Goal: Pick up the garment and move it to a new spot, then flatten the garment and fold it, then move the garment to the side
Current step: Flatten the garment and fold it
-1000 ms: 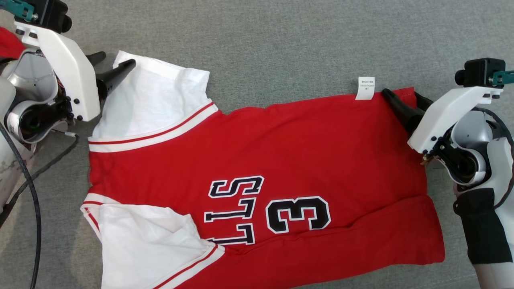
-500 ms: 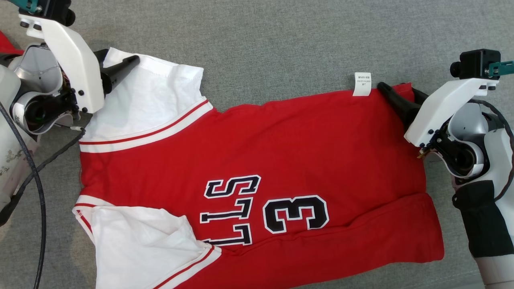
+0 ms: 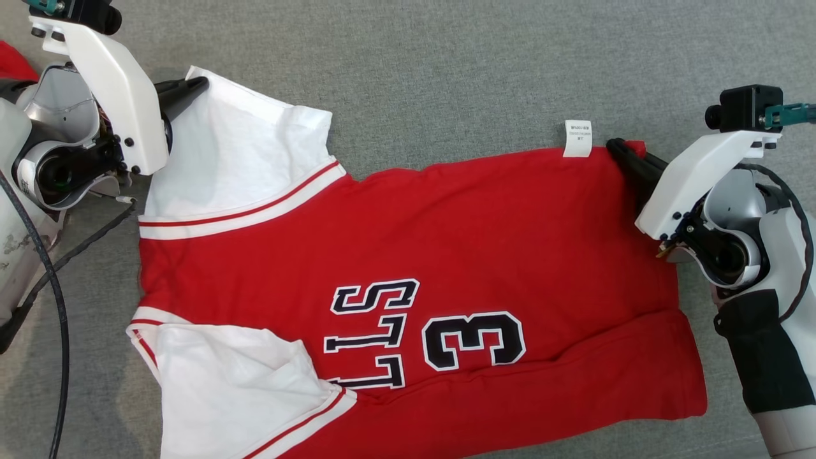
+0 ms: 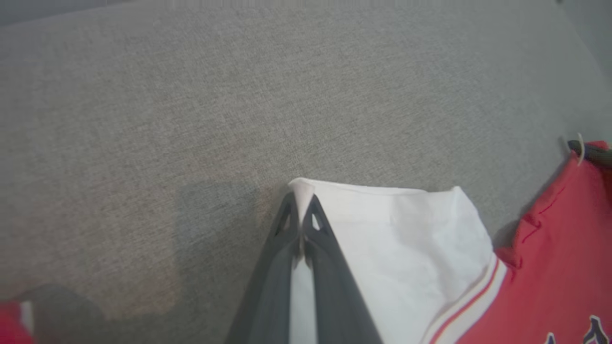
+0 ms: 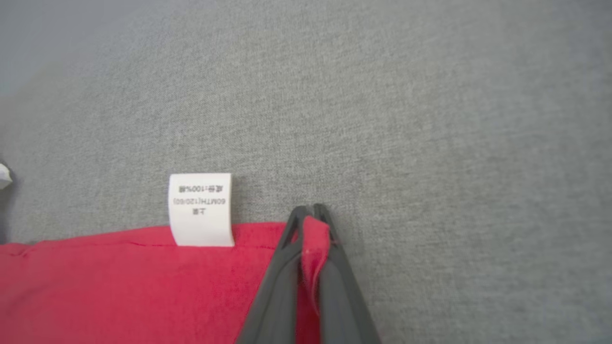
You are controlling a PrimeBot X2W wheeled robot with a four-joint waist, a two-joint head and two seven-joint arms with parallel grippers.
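While the red garment (image 3: pixel 446 255) lies spread on the grey cloth-covered desk (image 3: pixel 446 64), the left end effector (image 3: pixel 193 84) pinches its white sleeve (image 3: pixel 242 153), the right end effector (image 3: pixel 616 146) its red hem corner (image 5: pixel 313 239).

garment (image 3: pixel 408 242) sleeve cut off at bottom edge, red thing (image 3: pixel 9 64) mostly cropped

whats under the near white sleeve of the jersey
The near white sleeve lies folded onto the red jersey, covering the ends of its black lettering. The rest of those letters, and anything else beneath the cloth, is hidden.
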